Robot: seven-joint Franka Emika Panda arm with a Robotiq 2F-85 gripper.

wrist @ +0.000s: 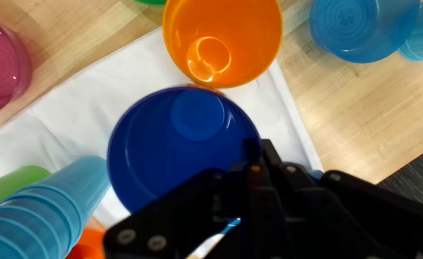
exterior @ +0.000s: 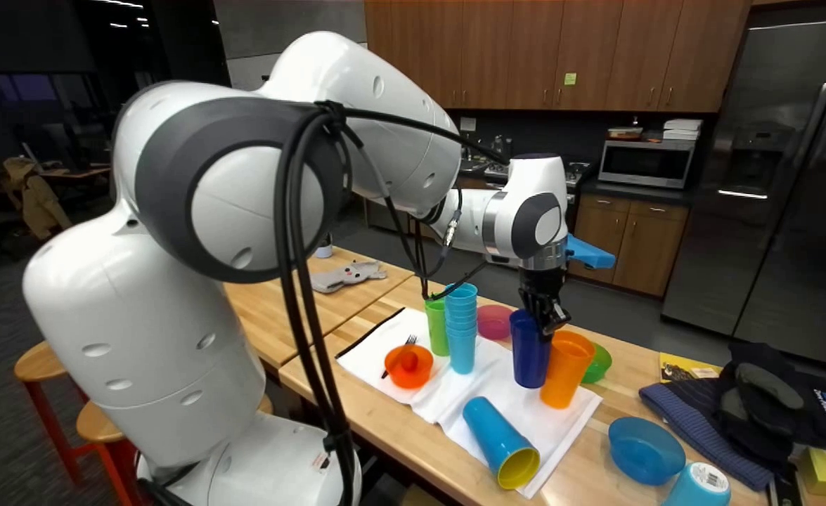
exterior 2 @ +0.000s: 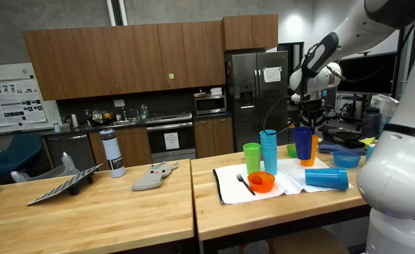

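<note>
Lab or office kitchen: fridge (exterior 2: 246, 116), microwave (exterior 2: 210, 104), oven (exterior 2: 187, 135), wall cabinets (exterior 2: 133, 58), poster (exterior 2: 13, 100) on whiteboard (exterior 2: 53, 118).

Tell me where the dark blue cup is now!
The dark blue cup is near the middle of the wrist view, its rim pinched in the gripper. The orange cup shows beside it, toward the top, the light blue stack at lower left.

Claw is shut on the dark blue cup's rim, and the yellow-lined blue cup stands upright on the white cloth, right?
Not quite: the yellow-lined blue cup lies on its side on the white cloth, as both exterior views show. The rest holds: the claw is shut on the rim of the dark blue cup.
</note>
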